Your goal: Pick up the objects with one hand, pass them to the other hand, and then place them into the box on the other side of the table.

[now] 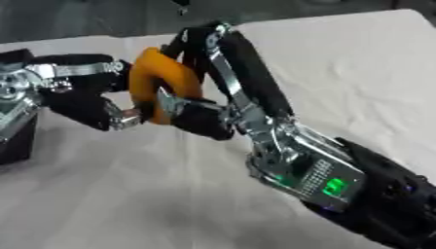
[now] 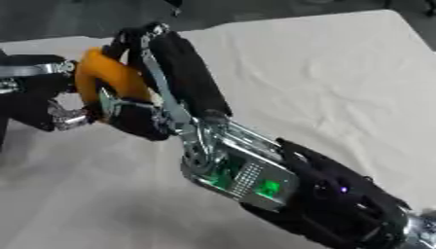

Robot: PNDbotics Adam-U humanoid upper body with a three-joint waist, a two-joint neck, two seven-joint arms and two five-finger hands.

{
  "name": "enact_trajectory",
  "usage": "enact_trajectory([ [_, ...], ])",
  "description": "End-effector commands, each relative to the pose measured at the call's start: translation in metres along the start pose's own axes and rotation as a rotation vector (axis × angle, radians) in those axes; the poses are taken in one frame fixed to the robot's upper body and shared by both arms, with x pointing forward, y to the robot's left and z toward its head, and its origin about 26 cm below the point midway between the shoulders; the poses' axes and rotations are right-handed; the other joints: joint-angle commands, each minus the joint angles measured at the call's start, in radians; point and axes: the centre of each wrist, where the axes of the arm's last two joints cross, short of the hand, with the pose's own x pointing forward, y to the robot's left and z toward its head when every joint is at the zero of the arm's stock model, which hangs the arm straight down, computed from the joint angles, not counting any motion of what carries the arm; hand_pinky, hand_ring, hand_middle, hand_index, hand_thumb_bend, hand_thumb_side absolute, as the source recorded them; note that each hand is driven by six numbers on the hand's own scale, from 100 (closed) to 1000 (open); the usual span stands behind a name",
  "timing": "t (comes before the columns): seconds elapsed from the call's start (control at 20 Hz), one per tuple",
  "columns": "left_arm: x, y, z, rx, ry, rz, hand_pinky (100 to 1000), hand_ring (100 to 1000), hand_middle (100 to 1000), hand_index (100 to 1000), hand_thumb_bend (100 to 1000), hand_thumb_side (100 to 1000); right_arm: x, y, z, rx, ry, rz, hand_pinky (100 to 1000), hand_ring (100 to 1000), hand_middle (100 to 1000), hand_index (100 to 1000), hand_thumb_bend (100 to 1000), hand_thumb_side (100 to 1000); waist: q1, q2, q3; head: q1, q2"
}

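Note:
An orange curved object (image 1: 153,78) hangs above the white-clothed table at the upper left. My right hand (image 1: 204,114) reaches in from the lower right. Its long black fingers (image 1: 197,46) arch over the top of the object and its thumb presses from below. My left hand (image 1: 81,99) comes in from the left edge. Its upper fingers (image 1: 89,70) lie against the object's left side and a silver-tipped finger (image 1: 123,118) touches its lower end. Both hands are closed on the object at once. The far side of the object is hidden behind the right hand's fingers.
A dark box-like shape (image 1: 17,143) sits at the left edge below my left arm. The white cloth (image 1: 357,73) covers the table to the right and front. My right forearm (image 2: 255,180), with a green light, crosses the lower right.

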Motion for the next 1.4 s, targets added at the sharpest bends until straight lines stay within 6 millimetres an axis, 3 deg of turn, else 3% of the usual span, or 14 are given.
enact_trajectory([
  [0.05,0.0091,0.0079,0.0046,0.049,0.007,-0.036,1000,590,368,281,100,257,0.0042,-0.0086,-0.0016,-0.108,0.042,0.034,550,397,380,309,100,100,-0.006,-0.016,0.0,-0.003,-0.013],
  [0.5,0.0089,0.0067,0.001,0.227,0.03,0.073,1000,524,302,195,100,257,0.0029,-0.008,-0.0006,-0.105,0.055,0.034,572,419,411,345,100,100,-0.006,-0.017,-0.004,-0.002,-0.018],
  [0.8,0.0129,0.005,-0.0004,0.34,0.038,0.149,1000,489,244,138,100,254,0.002,-0.008,-0.0003,-0.122,0.057,0.055,636,484,480,425,324,100,-0.006,-0.018,-0.007,-0.002,-0.017],
  [0.9,0.0146,0.0054,-0.0002,0.374,0.032,0.163,1000,482,219,115,100,254,0.0017,-0.0084,-0.0003,-0.134,0.057,0.076,664,530,531,486,384,171,-0.006,-0.019,-0.008,-0.002,-0.017],
  [1.4,0.0148,0.0057,0.0038,0.431,0.045,0.189,1000,485,181,100,100,249,-0.0025,-0.0121,-0.0011,-0.234,0.135,0.238,788,747,765,749,431,541,-0.006,-0.024,-0.01,-0.001,-0.014],
])
